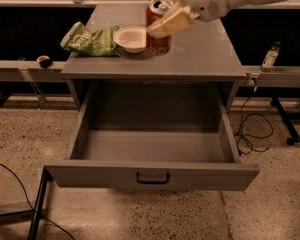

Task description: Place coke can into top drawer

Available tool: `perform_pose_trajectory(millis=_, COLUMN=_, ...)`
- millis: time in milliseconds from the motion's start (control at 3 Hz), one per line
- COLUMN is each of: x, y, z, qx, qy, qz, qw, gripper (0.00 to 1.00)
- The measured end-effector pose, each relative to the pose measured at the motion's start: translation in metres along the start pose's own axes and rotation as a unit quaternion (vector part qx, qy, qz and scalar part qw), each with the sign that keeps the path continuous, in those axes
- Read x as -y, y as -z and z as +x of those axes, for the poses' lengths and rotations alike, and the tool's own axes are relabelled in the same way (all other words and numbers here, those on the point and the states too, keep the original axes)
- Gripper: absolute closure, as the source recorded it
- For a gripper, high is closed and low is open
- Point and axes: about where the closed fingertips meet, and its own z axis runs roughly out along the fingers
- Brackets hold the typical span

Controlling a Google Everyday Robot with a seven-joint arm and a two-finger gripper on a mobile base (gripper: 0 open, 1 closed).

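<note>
The coke can (159, 40) is red with a silver top and is held upright at the grey cabinet top (205, 54), right beside a white bowl. My gripper (168, 18) reaches in from the upper right and is shut on the coke can, its pale fingers (171, 22) wrapped over the can's upper half. I cannot tell whether the can touches the surface. Below, the top drawer (97, 175) is pulled fully open toward the camera. Its inside shows nothing in it, and a dark handle (152, 178) sits at the centre of the front panel.
A white bowl (131, 38) and a green chip bag (90, 40) lie left of the can. A small bottle (270, 58) stands on the right rail. Cables (252, 131) lie on the floor at the right. The green can is hidden.
</note>
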Motion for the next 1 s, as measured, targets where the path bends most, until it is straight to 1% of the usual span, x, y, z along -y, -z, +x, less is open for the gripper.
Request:
perform_pose_trajectory(millis=333, x=-0.065, y=-0.047, z=0.015, qx=-0.064, qy=0.019, qz=-0.077, qw=0.9948, gripper=1.00)
perform_pose_trajectory(millis=667, x=-0.077, y=-0.062, z=0.034, qx=-0.074, qy=0.004, qz=-0.091, qw=0.9931, gripper=1.00)
perform_pose_trajectory(millis=1000, x=-0.091, y=-0.098, z=0.087, qx=-0.025, qy=-0.049, qz=-0.099, qw=0.9935, gripper=1.00)
